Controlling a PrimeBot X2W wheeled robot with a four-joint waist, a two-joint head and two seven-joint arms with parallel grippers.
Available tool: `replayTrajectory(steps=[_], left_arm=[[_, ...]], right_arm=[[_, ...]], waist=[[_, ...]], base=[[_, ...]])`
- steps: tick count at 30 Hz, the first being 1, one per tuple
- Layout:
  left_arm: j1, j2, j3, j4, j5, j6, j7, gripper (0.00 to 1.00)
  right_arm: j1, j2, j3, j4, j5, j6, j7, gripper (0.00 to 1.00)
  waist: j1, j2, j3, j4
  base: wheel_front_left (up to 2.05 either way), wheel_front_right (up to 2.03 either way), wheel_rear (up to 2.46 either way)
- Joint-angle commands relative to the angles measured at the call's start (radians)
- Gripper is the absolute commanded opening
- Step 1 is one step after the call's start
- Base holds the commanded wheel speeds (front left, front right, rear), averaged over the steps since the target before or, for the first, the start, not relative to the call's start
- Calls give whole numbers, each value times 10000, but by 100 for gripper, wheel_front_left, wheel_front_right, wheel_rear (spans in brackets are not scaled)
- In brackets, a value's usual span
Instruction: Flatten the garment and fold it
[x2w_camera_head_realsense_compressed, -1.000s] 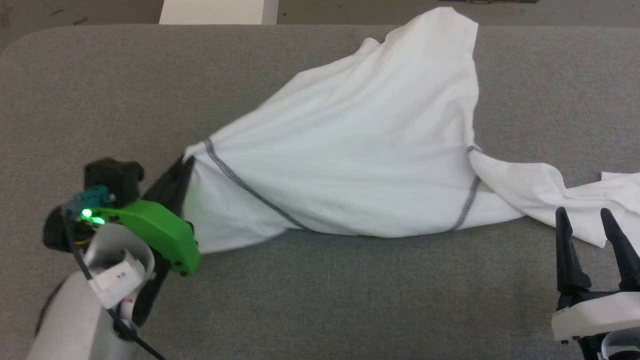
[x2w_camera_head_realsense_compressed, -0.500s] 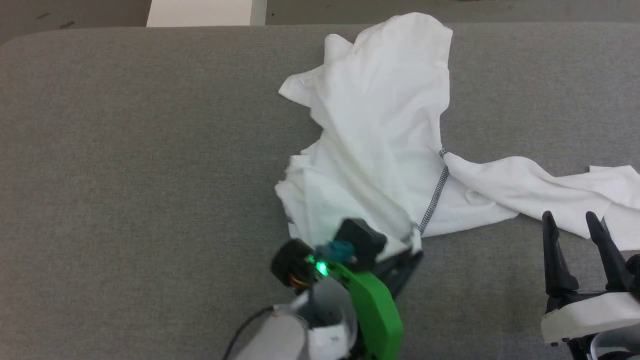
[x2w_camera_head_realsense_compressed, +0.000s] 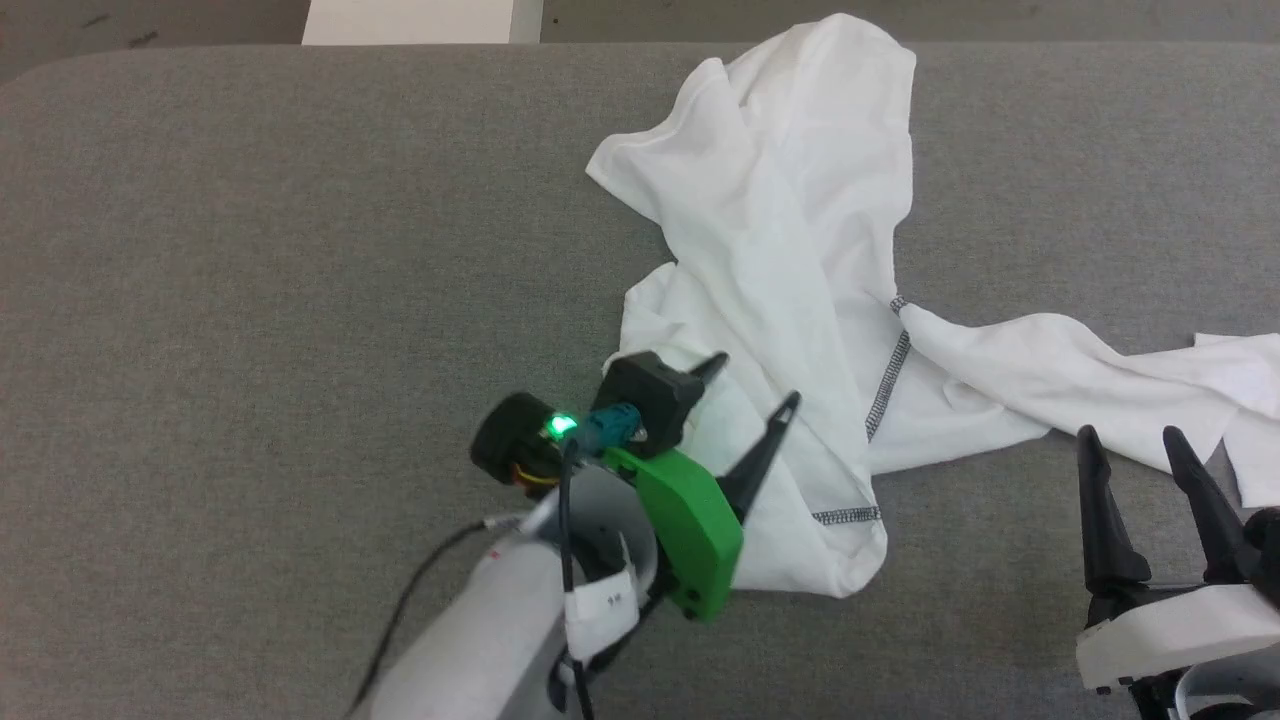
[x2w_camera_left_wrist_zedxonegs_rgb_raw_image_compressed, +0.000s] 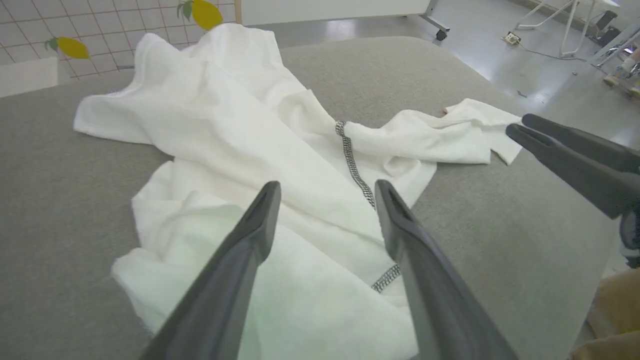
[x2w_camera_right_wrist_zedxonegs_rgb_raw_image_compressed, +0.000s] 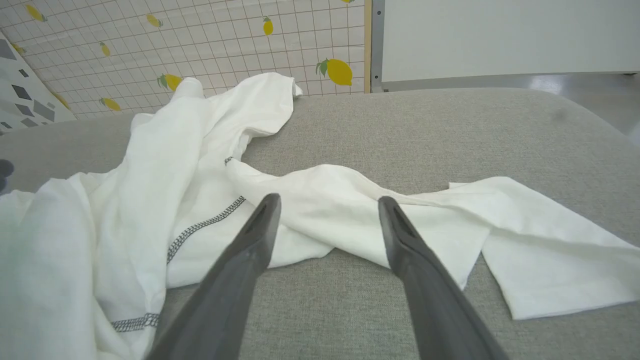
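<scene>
White garment (x2w_camera_head_realsense_compressed: 780, 250) is seen bunched from upper centre to the right edge of the grey counter (x2w_camera_head_realsense_compressed: 250, 250). Above its lower folds the left tool (x2w_camera_head_realsense_compressed: 757, 378) is spread wide (nothing gripped), presumably to seek a flattening hold; the right tool (x2w_camera_head_realsense_compressed: 1127, 435), lower right, is kept open and empty.

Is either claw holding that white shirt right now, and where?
Nothing is held. The left gripper stands open over the garment; the right gripper, open, near its sleeve.
</scene>
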Motion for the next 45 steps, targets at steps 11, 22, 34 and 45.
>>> replayTrajectory(steps=[11, 22, 34, 45], left_arm=[[-1217, 962, -326, 1307, 1005, -47, 1551, 100], [-1355, 869, 41, 1224, 750, 42, 424, 0], [20, 1562, 3374, -2606, 85, 2249, -1335, 0], [3184, 1479, 7757, -1849, -1368, 4001, -3243, 0]], right_arm=[[-425, 12, 200, 103, 53, -15, 26, 100], [-471, 13, 117, 316, 91, -15, -71, 100], [-192, 13, 18, 187, 33, -15, 69, 100], [-250, 13, 46, 57, -132, -15, 299, 100]], waist=[[0, -1, 445, -178], [0, -1, 331, -187], [0, -1, -136, 304], [0, -1, 165, 539]], base=[[0, 0, 0], [0, 0, 0], [0, 0, 0], [0, 0, 0]])
